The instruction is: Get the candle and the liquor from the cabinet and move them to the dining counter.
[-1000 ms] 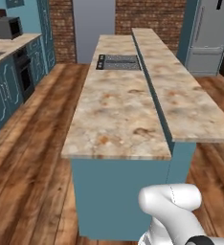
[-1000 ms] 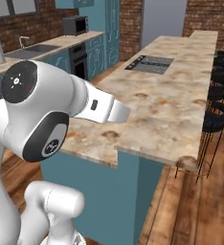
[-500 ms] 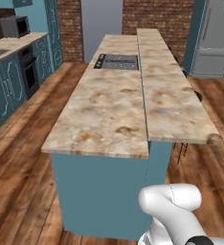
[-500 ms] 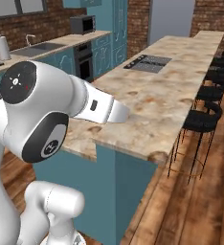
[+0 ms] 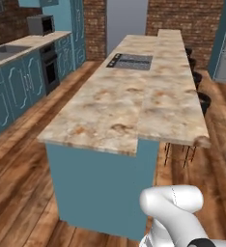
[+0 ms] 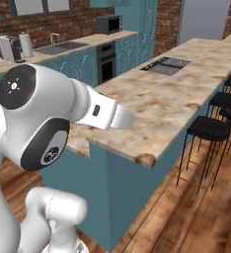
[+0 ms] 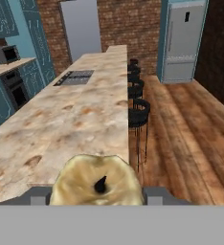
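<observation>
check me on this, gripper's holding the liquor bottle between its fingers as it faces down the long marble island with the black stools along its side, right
Not quite: the thing between the fingers is the candle, a squat gold-tan cylinder with a dark wick, not the liquor bottle. The hand view shows it at the gripper. The rest holds: it faces along the dining counter, with the black stools along its side.

White arm with dark joints, seen from behind: in the right base view the shoulder and large elbow housing rise at lower left and a white forearm link reaches forward and to the right; in the left base view a rounded white link shows at lower right. In the hand view the gripper (image 7: 98,197) sits at the bottom, fingers either side of the pale gold candle (image 7: 97,181), closed on it.
</observation>
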